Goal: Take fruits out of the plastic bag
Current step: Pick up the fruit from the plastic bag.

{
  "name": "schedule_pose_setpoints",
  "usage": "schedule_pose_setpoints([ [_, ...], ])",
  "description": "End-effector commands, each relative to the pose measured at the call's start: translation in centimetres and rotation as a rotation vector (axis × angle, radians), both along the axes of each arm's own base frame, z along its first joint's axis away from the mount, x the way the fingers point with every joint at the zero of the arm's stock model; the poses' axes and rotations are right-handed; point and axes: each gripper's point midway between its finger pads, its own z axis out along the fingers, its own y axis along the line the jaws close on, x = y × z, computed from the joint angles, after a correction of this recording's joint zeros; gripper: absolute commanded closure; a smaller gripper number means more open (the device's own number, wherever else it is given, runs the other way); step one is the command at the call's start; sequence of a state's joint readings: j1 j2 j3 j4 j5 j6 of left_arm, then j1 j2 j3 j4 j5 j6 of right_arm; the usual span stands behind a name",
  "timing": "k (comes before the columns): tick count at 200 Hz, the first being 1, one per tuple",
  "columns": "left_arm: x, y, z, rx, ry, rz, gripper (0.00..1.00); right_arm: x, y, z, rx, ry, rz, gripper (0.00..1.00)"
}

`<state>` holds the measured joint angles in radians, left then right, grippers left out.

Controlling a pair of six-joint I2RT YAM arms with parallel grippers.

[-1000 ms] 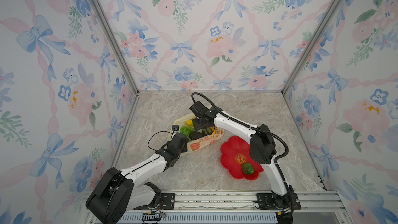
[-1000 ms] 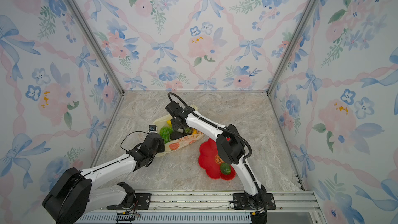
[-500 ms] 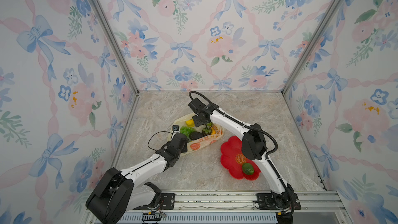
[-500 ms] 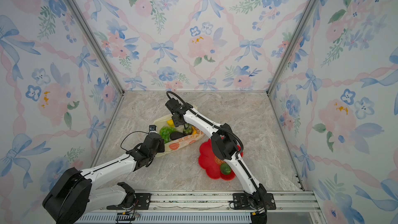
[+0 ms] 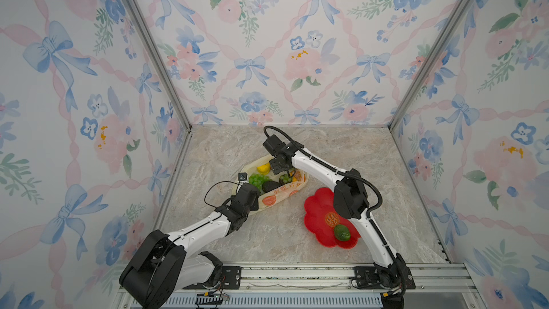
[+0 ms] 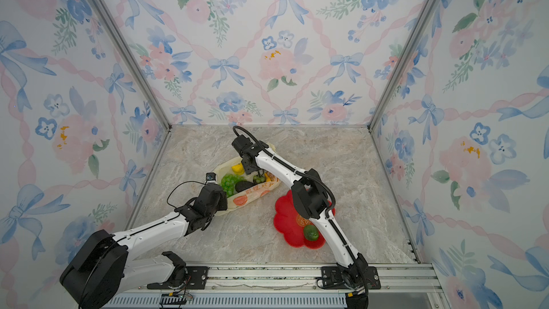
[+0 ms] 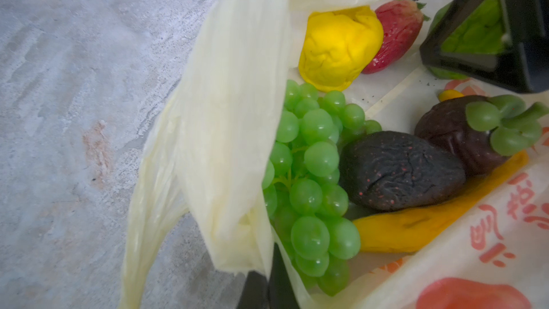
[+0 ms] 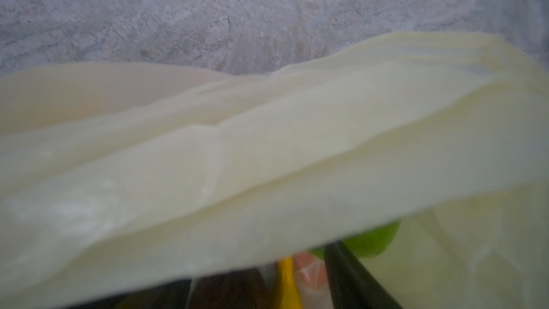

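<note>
thin crinkly plastic bag [image 7: 225, 132], glossy grapes [image 7: 312, 156]

**White shells, black joints**

The left arm [image 5: 202, 230] and right arm [image 5: 318, 165] have glossy white shells between bulky black joint housings, with small dark screws dotting the shells. A thin black cable [image 5: 205, 196] runs from the left wrist, and a thicker ribbed hose [image 5: 378, 196] from the right elbow. The left hand [image 7: 266, 286] and right hand [image 5: 283, 172] are black.

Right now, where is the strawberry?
In the left wrist view, the strawberry lies inside the plastic bag, right beside the yellow citrus.
</note>
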<state>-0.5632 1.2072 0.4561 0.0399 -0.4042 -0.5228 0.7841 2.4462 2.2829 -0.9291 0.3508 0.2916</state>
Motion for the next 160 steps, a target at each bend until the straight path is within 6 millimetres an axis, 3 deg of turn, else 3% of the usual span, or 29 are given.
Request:
schedule_pose_setpoints([
  [1,0.0,-0.2,-0.1,0.012,-0.001,-0.019,1.00,0.9,-1.4,2.6,-0.027,-0.061,-0.007,0.28],
  [84,0.0,-0.3,0.0,0.010,-0.002,-0.019,1.00,1.8,-3.8,2.7,-0.152,-0.116,-0.055,0.28],
  [160,-0.1,-0.2,-0.1,0.013,-0.002,-0.019,1.00,2.1,-3.0,0.0,-0.116,-0.072,-0.048,0.27],
])
